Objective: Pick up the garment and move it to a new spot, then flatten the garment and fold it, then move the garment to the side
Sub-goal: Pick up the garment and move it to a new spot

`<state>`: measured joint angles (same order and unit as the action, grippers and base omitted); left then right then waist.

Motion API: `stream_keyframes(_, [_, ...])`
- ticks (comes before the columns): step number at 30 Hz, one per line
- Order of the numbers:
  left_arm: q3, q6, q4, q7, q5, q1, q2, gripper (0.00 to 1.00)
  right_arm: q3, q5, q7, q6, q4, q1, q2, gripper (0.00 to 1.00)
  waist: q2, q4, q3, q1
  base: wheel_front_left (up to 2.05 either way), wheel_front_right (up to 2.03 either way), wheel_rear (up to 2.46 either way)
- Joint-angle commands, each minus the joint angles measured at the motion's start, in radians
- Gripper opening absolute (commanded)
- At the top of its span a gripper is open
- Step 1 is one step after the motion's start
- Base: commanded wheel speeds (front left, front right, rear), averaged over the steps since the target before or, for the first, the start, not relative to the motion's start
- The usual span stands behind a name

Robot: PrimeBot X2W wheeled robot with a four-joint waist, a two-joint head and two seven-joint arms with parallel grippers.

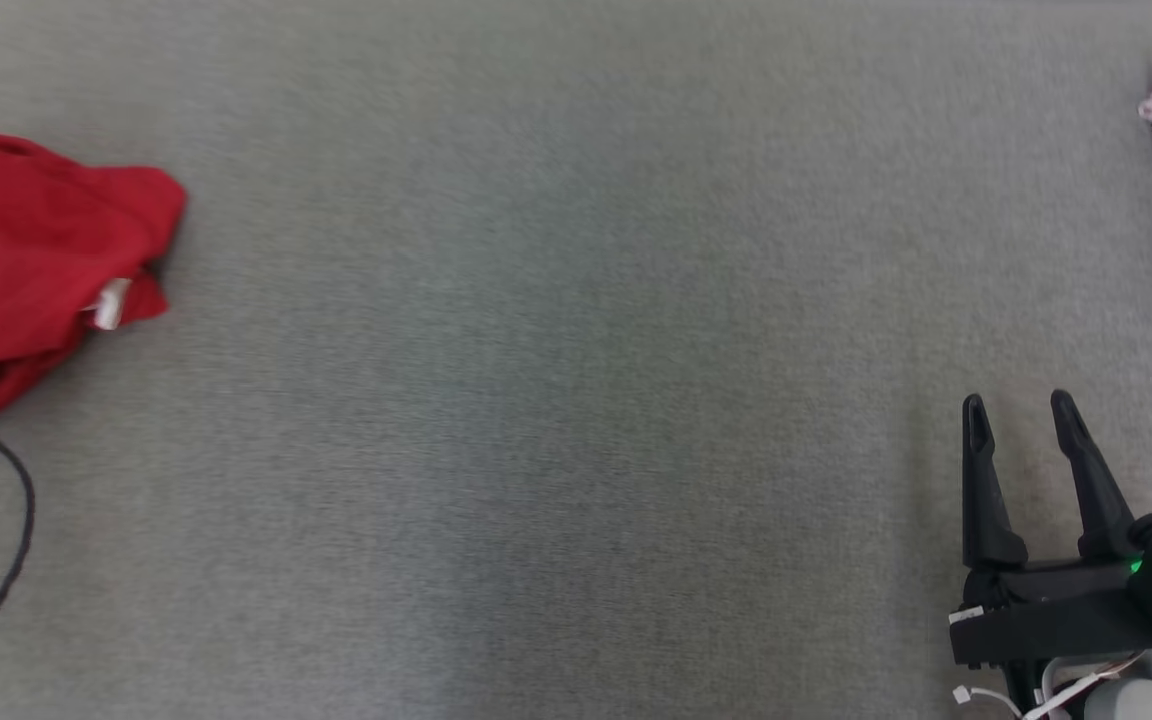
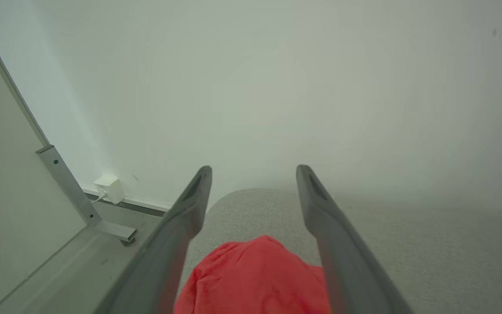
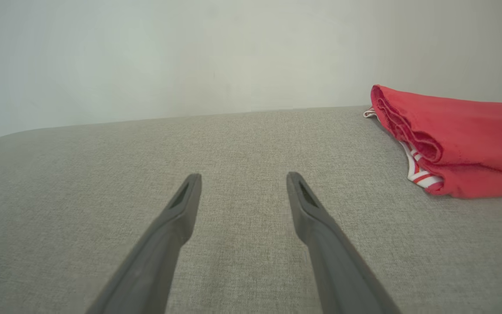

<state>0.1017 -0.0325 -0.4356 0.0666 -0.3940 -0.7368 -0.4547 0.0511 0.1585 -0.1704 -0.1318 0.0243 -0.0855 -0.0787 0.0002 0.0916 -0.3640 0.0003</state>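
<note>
Both grippers are spread wide here and neither one is holding anything. The right gripper (image 1: 1018, 400) sits at the lower right of the head view, its fingers pointing up over the bare grey fabric surface (image 1: 556, 380) with just cloth weave under it in its own wrist view.

The crumpled red garment (image 1: 36, 250) is bunched up at the far left edge of the surface, partly cut off by the frame, with a bit of white showing at one fold. A black cable (image 1: 21, 520) loops just below it. In the left wrist view the left gripper (image 2: 254, 168) has that red heap low between its two blurred fingers (image 2: 342, 261), near the rounded corner of the surface. Honestly can't tell if the fingers touch the cloth or hang just above it.

Over at the far right edge is a folded red garment (image 3: 460, 135) with red-and-white striped trim peeking out, lying flat and well apart from the crumpled one, off to the right of the right gripper.

Past the corner, the left wrist view also shows a white wall box (image 2: 109, 188) at the skirting and a metal leg (image 2: 72, 192) on the floor
</note>
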Motion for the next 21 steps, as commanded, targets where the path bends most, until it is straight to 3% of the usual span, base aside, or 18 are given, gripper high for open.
stream_keyframes(1, [-0.005,-0.002,-0.036,-0.015,0.005,-0.026,-0.014,1.0,0.0,-0.007,-0.004,0.002,0.008,-0.019,-0.008,1.0,-0.0002,-0.074,-0.084,-0.0003,0.0,0.0,0.0])
stream_keyframes(9, [-0.009,-0.009,-0.219,-0.112,-0.031,-0.06,-0.025,1.0,0.011,-0.015,0.01,0.002,0.027,-0.029,-0.023,1.0,-0.0002,-0.086,-0.103,-0.0003,0.0,0.0,0.0])
stream_keyframes(21, [-0.044,-0.036,-0.425,-0.277,-0.072,-0.069,0.003,1.0,0.01,-0.021,0.036,0.002,0.052,-0.025,-0.03,1.0,-0.0002,-0.089,-0.09,-0.0003,0.0,0.0,0.0])
